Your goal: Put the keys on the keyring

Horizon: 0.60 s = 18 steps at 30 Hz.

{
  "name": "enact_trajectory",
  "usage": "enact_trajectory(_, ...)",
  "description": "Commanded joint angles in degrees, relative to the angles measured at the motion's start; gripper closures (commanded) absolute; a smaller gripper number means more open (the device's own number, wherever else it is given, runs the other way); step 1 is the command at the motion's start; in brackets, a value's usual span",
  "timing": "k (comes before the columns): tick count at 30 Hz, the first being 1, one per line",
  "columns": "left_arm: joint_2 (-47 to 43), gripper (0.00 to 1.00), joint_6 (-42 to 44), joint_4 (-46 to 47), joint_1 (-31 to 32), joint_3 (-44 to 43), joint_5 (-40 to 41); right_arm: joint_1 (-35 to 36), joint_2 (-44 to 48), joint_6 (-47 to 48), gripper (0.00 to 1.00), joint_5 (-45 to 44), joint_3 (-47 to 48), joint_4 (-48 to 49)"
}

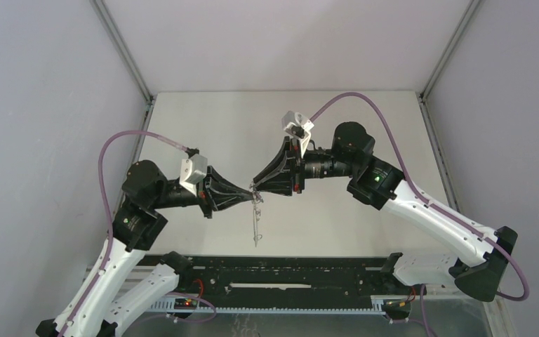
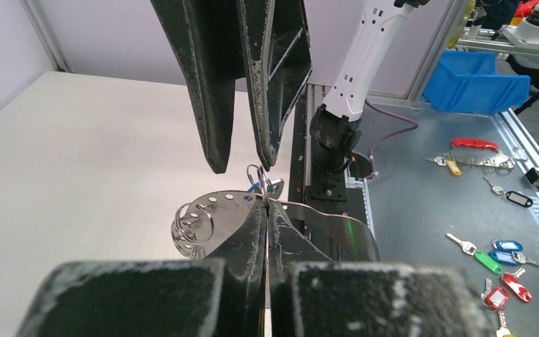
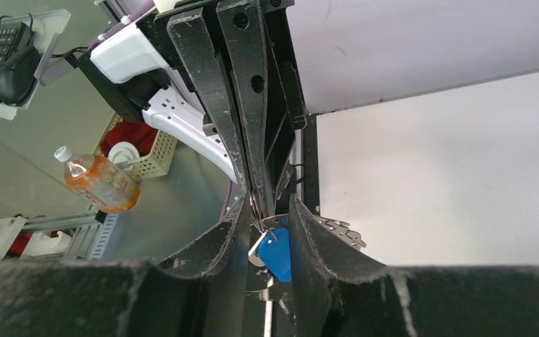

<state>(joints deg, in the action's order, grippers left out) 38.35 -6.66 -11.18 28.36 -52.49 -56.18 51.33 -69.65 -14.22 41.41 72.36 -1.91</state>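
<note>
Our left gripper [image 2: 267, 205] is clenched tight, its two fingers pressed together on the rim of the keyring [image 2: 217, 205], the grey metal band with a row of small holes. The band curves away to both sides of the pinch, and a cluster of small wire loops [image 2: 191, 229] hangs from its left end.

Our right gripper [image 3: 268, 210] meets it tip to tip, with its jaws partly apart. The blue key [image 3: 278, 256] sits in that gap, its plastic head against the right-hand finger and a thin split ring just above it. We cannot tell whether the fingers actually squeeze the key.

From above, both arms reach inward over the white table [image 1: 203, 126]. The keyring is held in the air between them and dangles toward the near edge.

Further out, the left wrist view shows loose keys with coloured tags [image 2: 495, 256] on a grey bench beside a blue bin [image 2: 474, 81]. Any writing on the tags is too small to read. The right wrist view shows a bottle of orange drink [image 3: 98, 184] and a keyboard [image 3: 0, 49], and the markings on both are blurred.
</note>
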Motion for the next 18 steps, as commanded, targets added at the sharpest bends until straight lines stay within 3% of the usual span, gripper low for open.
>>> enact_trajectory(1, -0.12, 1.00, -0.80, 2.44, -0.23, -0.83, -1.04, -0.06, 0.46, 0.77, 0.65, 2.42, 0.16, 0.18)
enact_trajectory(6, -0.22, 1.00, -0.97, 2.49, -0.23, -0.85, -0.86, 1.12, -0.46, 1.32, 0.66, 3.86, 0.15, 0.01)
enact_trajectory(13, -0.30, 1.00, -1.03, 2.72, -0.23, -0.77, -0.79, 1.49, -0.75, 1.39, 0.83, 3.82, 0.15, -0.31)
enact_trajectory(16, -0.31, 1.00, -1.17, 2.93, -0.23, -0.55, -0.73, 1.67, -0.63, 1.47, 1.00, 3.33, 0.15, -0.07)
enact_trajectory(18, -0.48, 1.00, -0.68, 2.49, -0.23, -0.49, -0.57, 1.67, -0.28, 1.67, 1.00, 2.99, 0.21, -0.09)
